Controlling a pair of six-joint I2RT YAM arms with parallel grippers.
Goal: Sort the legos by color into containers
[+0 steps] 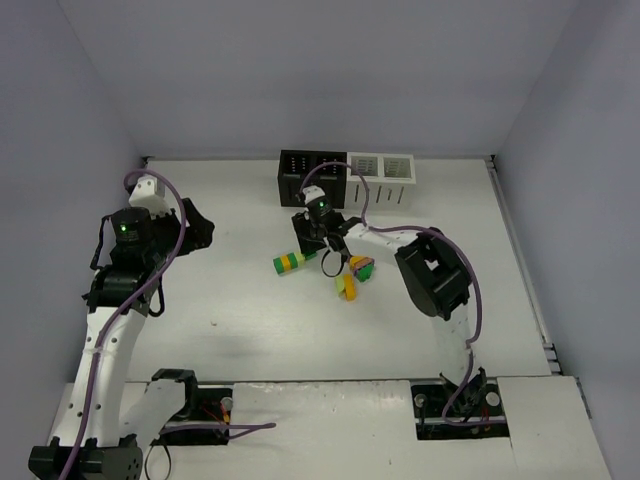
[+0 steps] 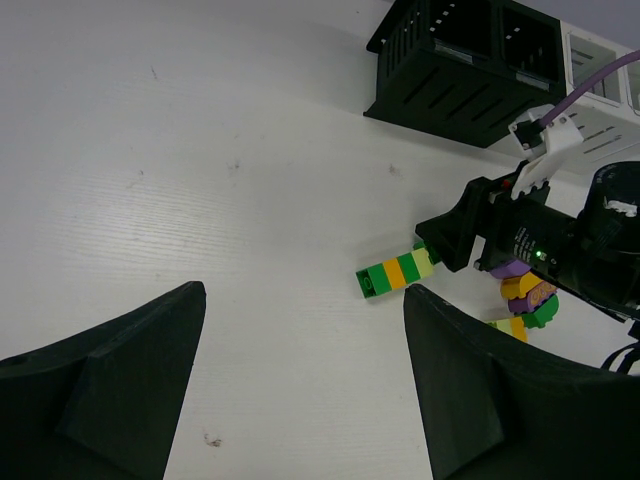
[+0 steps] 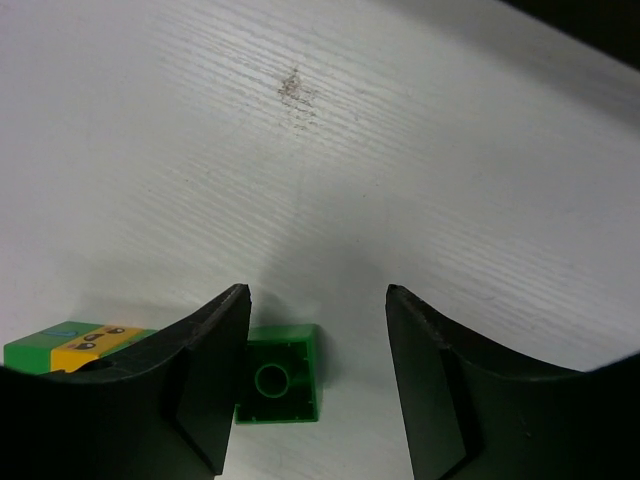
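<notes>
Straddled by the parted fingers of the right gripper (image 3: 316, 296), a single dark green brick (image 3: 277, 386) is seen flat on the table (image 3: 300, 150), close against one finger and not clamped. A green-orange-lime bar (image 2: 397, 271) lies just beside it. The joined bins (image 1: 345, 176) are set at the table's far edge. The left gripper (image 2: 305, 292) is held open and empty toward the left edge.
</notes>
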